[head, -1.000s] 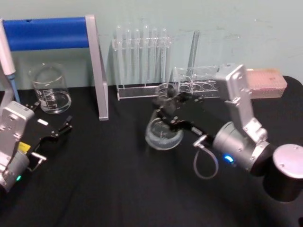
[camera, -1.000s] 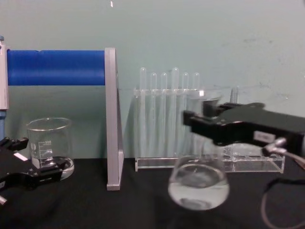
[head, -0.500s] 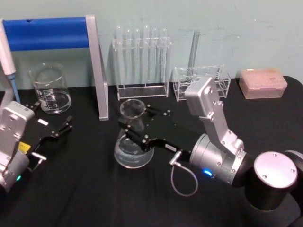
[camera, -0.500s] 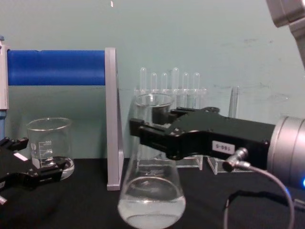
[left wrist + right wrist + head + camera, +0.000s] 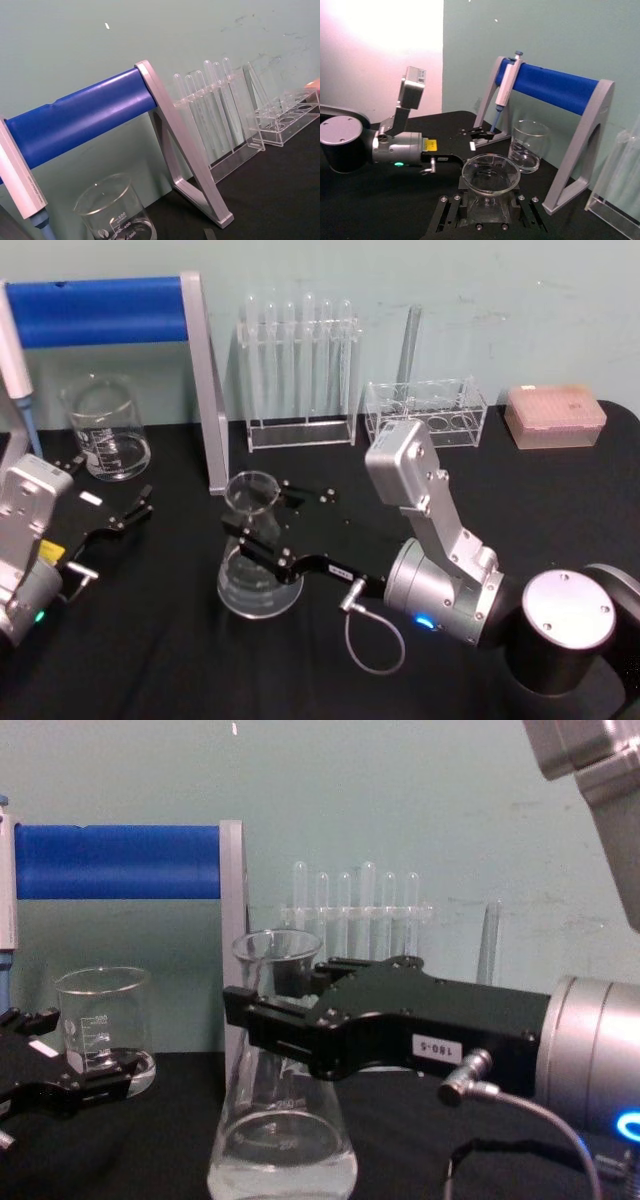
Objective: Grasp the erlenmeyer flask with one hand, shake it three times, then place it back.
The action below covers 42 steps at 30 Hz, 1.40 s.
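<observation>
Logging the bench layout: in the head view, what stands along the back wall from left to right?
Clear cylindrical glass beaker → tall clear test tube rack → low clear tube rack → pink rectangular box.
</observation>
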Tool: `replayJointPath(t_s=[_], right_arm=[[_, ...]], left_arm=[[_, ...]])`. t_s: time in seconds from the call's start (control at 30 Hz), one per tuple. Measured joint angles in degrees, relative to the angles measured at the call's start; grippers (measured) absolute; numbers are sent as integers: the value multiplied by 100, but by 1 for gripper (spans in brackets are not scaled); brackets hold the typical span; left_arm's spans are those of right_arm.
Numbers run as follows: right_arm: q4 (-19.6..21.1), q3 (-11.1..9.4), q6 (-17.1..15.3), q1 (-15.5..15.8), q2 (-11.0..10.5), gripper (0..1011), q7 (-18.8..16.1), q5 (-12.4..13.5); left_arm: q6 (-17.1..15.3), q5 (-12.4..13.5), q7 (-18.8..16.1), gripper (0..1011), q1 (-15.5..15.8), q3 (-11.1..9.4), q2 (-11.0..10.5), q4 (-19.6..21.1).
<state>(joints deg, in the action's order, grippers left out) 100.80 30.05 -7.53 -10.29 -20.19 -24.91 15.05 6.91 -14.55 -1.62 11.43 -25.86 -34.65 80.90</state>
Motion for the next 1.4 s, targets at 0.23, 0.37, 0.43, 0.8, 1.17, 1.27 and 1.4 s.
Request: replayJointPath(t_s=[0.23,0.37,0.43,0.8,1.17,1.27,1.4], right_arm=[[-88,-233,0,-23,-35,449,239,15],[-140,-434,0,-25,-65,449,387,27],[-164,-566,3,-18,-80,449,480,29],[-286,-1205,6,57,-135,449,852,25],[-327,-1687,5,171,-134,449,1048,-8],[-335,-1752,4,189,-117,449,1064,-22],[-335,-1765,-5,203,-75,449,1034,-46]], left_arm=[[0,0,0,1001,0,0,0,0],[0,0,0,1001,0,0,0,0],[0,0,0,1001,0,0,0,0],[0,0,0,1001,0,0,0,0],[0,0,0,1001,0,0,0,0],[0,0,0,1001,0,0,0,0],[0,0,0,1001,0,0,0,0]])
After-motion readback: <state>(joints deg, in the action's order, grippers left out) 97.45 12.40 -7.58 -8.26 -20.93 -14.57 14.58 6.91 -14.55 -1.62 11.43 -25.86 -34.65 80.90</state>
